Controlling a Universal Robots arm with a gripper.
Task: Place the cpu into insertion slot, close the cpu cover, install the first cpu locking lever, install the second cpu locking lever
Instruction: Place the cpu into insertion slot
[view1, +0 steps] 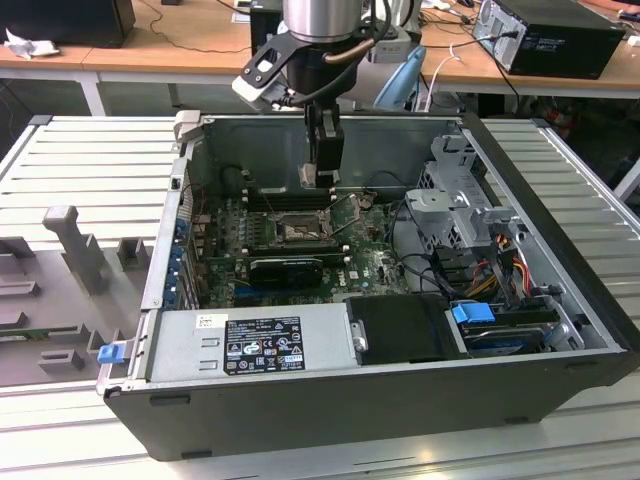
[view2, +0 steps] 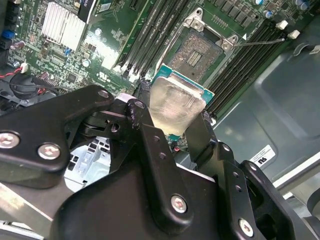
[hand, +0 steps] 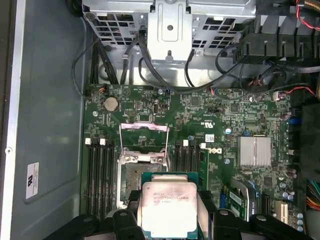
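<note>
The chip (hand: 167, 210) is held flat above the board, clamped by its edges between the fingers of the gripper (view2: 170, 122), and the open socket (view2: 200, 50) is seen just beyond the fingertips.

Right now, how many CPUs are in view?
1. The cpu is gripped in the hand, held above the board and not yet in the insertion slot, whose contacts lie bare. None seems hidden.
</note>
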